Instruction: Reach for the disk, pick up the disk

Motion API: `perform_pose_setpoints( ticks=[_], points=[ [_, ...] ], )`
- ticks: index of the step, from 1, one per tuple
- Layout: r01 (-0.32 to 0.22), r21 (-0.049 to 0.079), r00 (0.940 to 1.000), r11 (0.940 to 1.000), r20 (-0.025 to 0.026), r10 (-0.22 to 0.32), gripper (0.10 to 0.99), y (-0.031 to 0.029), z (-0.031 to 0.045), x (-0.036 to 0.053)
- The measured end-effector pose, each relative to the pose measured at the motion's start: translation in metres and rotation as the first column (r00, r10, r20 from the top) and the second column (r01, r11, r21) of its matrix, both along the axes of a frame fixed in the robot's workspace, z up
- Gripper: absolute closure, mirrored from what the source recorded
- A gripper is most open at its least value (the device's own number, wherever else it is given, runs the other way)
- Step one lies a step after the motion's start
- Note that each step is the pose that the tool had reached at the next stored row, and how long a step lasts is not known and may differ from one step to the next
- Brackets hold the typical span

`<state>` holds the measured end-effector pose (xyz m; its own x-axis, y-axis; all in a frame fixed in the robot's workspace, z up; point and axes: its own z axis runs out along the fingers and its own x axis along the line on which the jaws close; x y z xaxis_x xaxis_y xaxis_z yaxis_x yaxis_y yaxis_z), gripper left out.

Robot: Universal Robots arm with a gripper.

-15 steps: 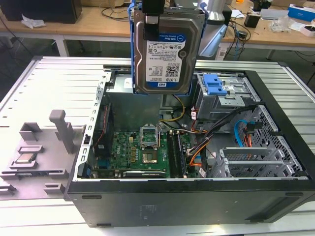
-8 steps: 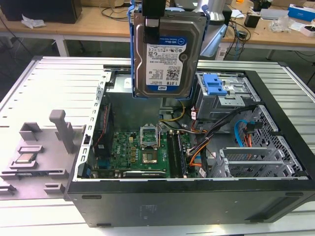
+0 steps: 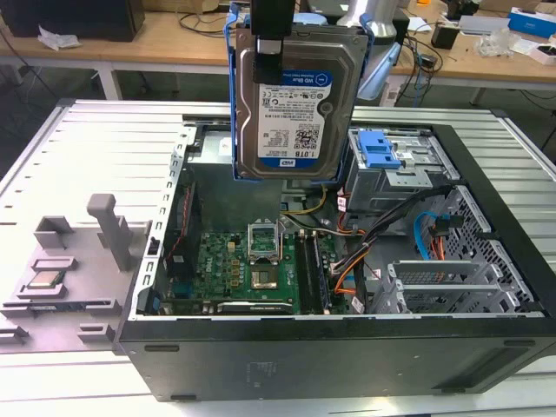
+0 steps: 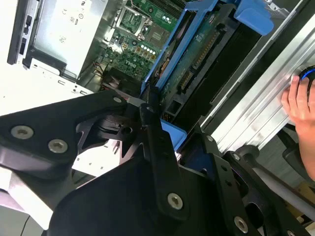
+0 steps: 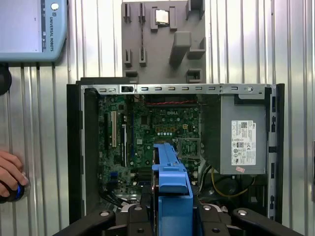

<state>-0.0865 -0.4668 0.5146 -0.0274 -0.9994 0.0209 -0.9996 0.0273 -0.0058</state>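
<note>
The disk (image 3: 295, 104) is a silver hard drive with a white-and-blue label in a blue plastic bracket. It hangs upright in the air above the open computer case (image 3: 486, 347), lifted free of it. My gripper (image 3: 269, 61) comes down from above and is shut on the disk's upper edge, one black finger lying across the label side. In both wrist views the disk shows edge-on: the blue bracket (image 5: 170, 182) runs out from between the black fingers (image 5: 140, 216), and its circuit-board side (image 4: 197, 54) faces the second wrist camera.
Below lie the green motherboard (image 3: 243, 269), bundled cables (image 3: 365, 252), a drive cage with a blue latch (image 3: 380, 149) and the power supply (image 5: 241, 142). A grey fixture (image 3: 69, 261) holding a CPU chip (image 3: 45, 280) sits at the exterior view's left. A person's hand (image 5: 10, 172) rests on the slatted table.
</note>
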Motion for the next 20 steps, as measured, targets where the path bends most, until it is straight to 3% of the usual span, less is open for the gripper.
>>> perform_pose_setpoints(
  ticks=[10, 20],
  points=[
    [0.0, 0.0, 1.0, 1.0, 0.0, 0.0, 0.718, -0.0145, -0.0002, 0.0],
    [0.0, 0.0, 1.0, 1.0, 0.0, 0.0, 0.718, -0.0351, -0.0005, 0.0]
  ],
)
